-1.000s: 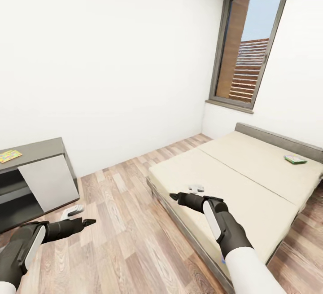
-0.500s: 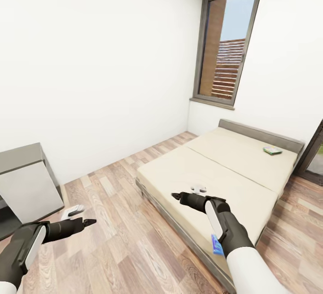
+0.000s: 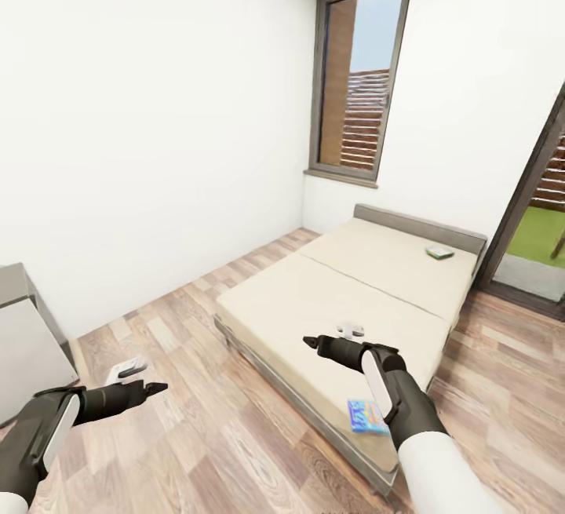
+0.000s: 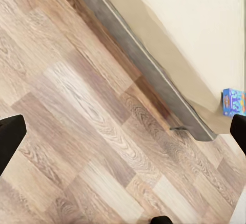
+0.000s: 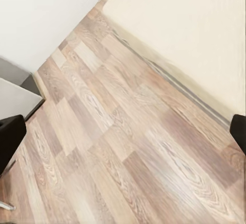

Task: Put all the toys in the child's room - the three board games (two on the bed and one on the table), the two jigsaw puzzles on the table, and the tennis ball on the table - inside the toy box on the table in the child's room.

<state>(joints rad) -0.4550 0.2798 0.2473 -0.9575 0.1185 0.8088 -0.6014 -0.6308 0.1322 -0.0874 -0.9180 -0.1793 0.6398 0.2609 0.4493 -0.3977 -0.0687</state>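
Note:
The bed [image 3: 345, 294] with two beige pads fills the middle and right of the head view. A blue board game [image 3: 366, 415] lies on its near corner, just left of my right forearm; it also shows in the left wrist view [image 4: 233, 102]. A white-and-green board game [image 3: 439, 252] lies near the grey headboard. My left gripper [image 3: 151, 374] hangs open over the wooden floor, left of the bed. My right gripper [image 3: 328, 334] is open above the bed's near pad, holding nothing. A corner of the table [image 3: 20, 333] shows at the left edge. The toy box, puzzles and tennis ball are out of view.
Wooden floor [image 3: 196, 420] lies between the table and the bed. A tall window [image 3: 357, 82] is in the far wall, and a glass door [image 3: 534, 224] opens onto grass at the right. The bed's grey frame [image 4: 148, 70] runs low along the floor.
The whole view has swung to the right: the table has slid almost out at the left, and the blue board game and the glass door have come into view. Both arms hold the same pose.

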